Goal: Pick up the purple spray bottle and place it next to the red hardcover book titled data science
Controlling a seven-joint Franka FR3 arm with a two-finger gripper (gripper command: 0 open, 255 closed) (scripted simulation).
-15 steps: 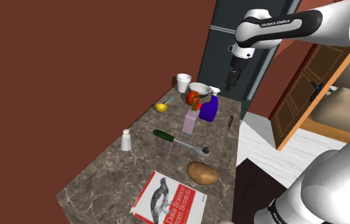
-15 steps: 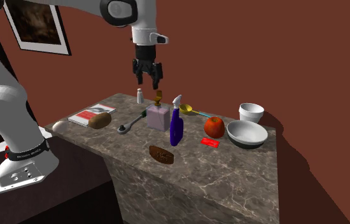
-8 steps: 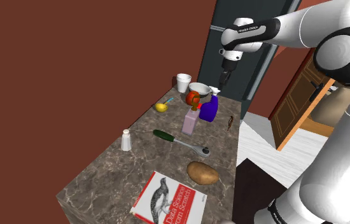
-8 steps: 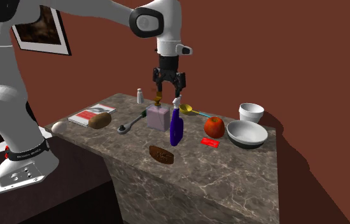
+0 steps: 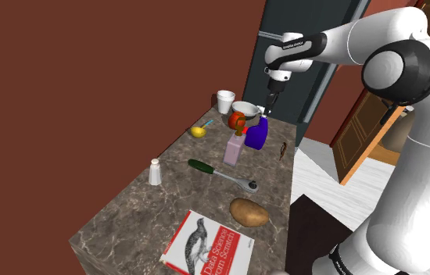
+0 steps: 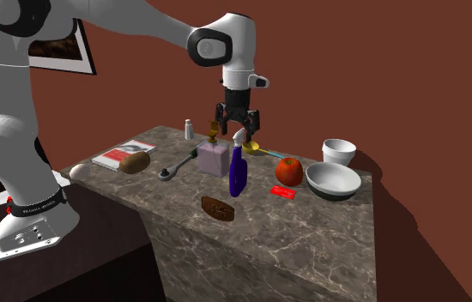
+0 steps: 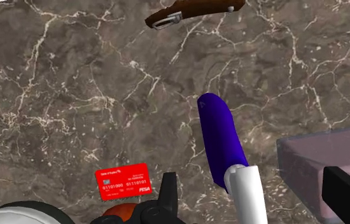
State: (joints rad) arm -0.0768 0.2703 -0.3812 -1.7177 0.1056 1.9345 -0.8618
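Marble counter (image 5: 147,209) (red walls (image 5: 88,62) behind) bears the spray bottle (image 6: 238,172), seemingly untouched, under the parted end effector (image 6: 239,130).

"Data Science from Scratch" on book (image 5: 209,246); "VISA" on red card (image 7: 123,181)
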